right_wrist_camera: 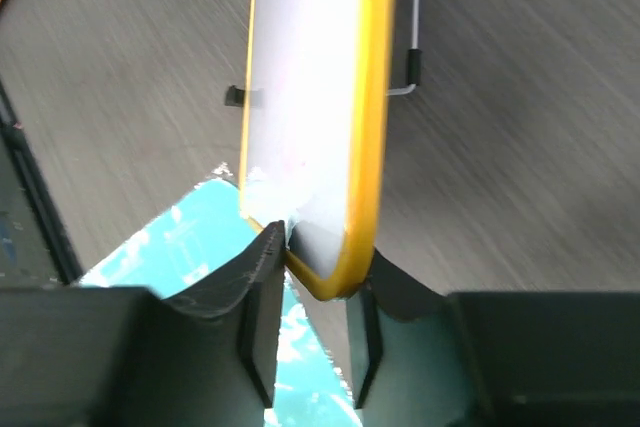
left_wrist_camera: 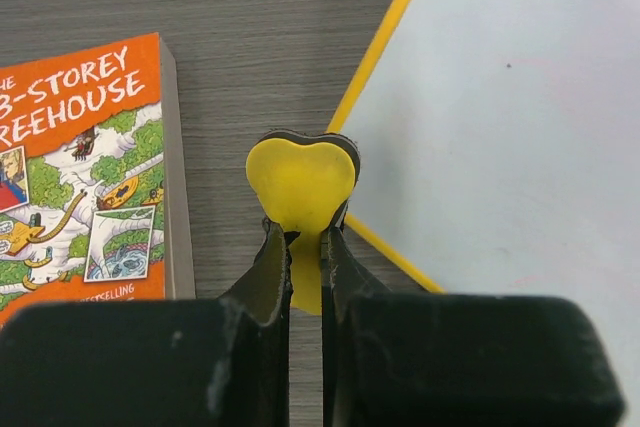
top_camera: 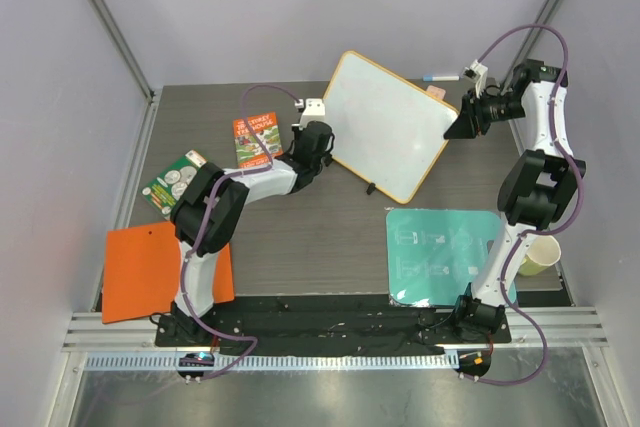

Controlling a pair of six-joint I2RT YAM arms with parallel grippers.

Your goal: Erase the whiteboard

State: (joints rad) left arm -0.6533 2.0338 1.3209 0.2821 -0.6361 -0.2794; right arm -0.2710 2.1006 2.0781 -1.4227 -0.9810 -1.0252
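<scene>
The left gripper [left_wrist_camera: 305, 242] is clamped shut on the stem of a yellow heart-shaped eraser [left_wrist_camera: 300, 172]. The eraser is held at the rim of the whiteboard [left_wrist_camera: 500, 127], at its left corner, with a book [left_wrist_camera: 80, 167] lying at the left of the frame. From this hand the white face spreads toward the upper right of the wrist frame, so the wipe is judged to be needed that way. In the overhead view the whiteboard is set upper centre, turned diamond-wise. Its right corner is straddled by the right gripper [right_wrist_camera: 315, 247]; whether it is pinched there cannot be told.
</scene>
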